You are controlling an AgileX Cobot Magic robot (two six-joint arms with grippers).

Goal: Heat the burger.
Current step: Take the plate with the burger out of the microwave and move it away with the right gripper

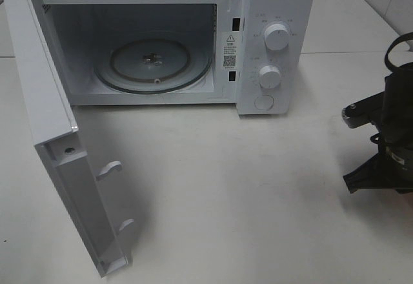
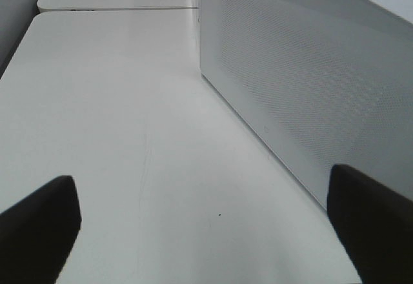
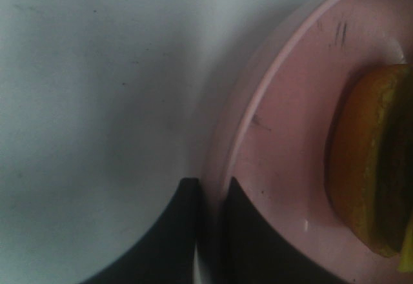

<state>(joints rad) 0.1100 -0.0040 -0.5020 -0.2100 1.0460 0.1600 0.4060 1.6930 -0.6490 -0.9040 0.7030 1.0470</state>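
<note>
Two pincers showing — right pincer (image 3: 210, 232) pinching the shallow pink round plate (image 3: 271, 135) by its rim, golden-brown burger (image 3: 371, 168) sitting on it; left pincer (image 2: 206, 232) spreading wide over the white bench (image 2: 116, 103).

Even, soft overhead light fills the high view; the white tabletop (image 1: 245, 193) looks bright, with a faint shadow beside the open microwave door (image 1: 58, 142). The left wrist view is washed out and slightly hazy. The right wrist view is dim and blurred, the pink plate (image 3: 271, 135) and burger (image 3: 371, 161) out of focus.
</note>
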